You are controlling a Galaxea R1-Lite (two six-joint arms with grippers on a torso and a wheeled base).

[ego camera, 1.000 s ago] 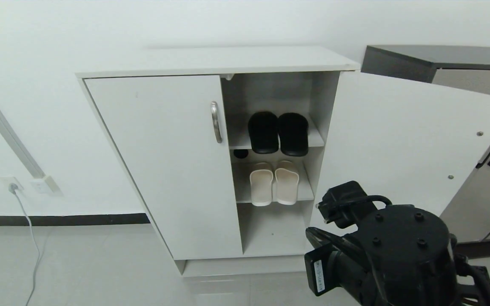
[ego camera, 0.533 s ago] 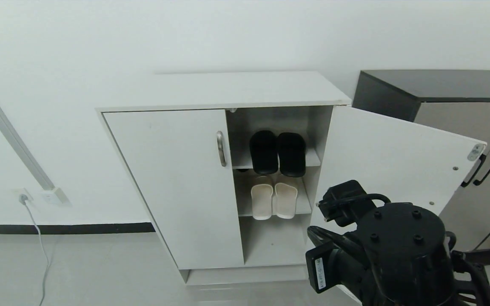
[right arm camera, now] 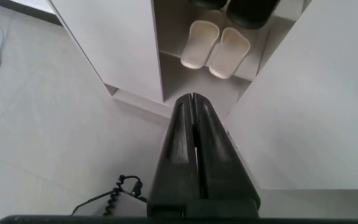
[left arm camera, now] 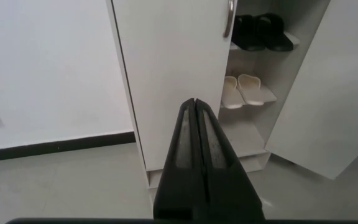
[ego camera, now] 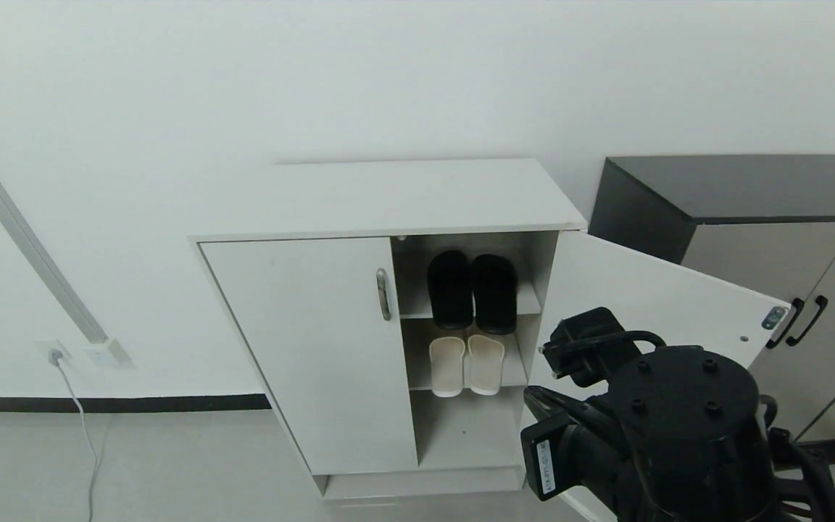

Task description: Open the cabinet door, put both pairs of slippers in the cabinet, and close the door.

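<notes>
Black slippers (ego camera: 472,290) sit as a pair on the top shelf (ego camera: 530,299) of the cabinet (ego camera: 403,196). The white slippers (ego camera: 467,365) are on the middle shelf (ego camera: 513,373) right below. Each pair lies side by side, toes in, heels at the shelf front. That probably keeps them inside the frame so the door can swing past, though the white heels look v. close to the lip.

The right door (ego camera: 649,304) stands wide open; the left door (ego camera: 309,348) is shut w/ its handle (ego camera: 383,293) untouched. So storing looks done and closing is what's left.

Left gripper (left arm camera: 194,102): fingers clenched together, holding nothing, pointed at the left door from well back. Right gripper (right arm camera: 193,96): fingers likewise pressed together and empty, over the floor (right arm camera: 55,124) just by the open door, prob. ready to push the panel w/ a flat edge rather than grab it.

A grey cupboard (ego camera: 751,239) stands just beyond the open door.
</notes>
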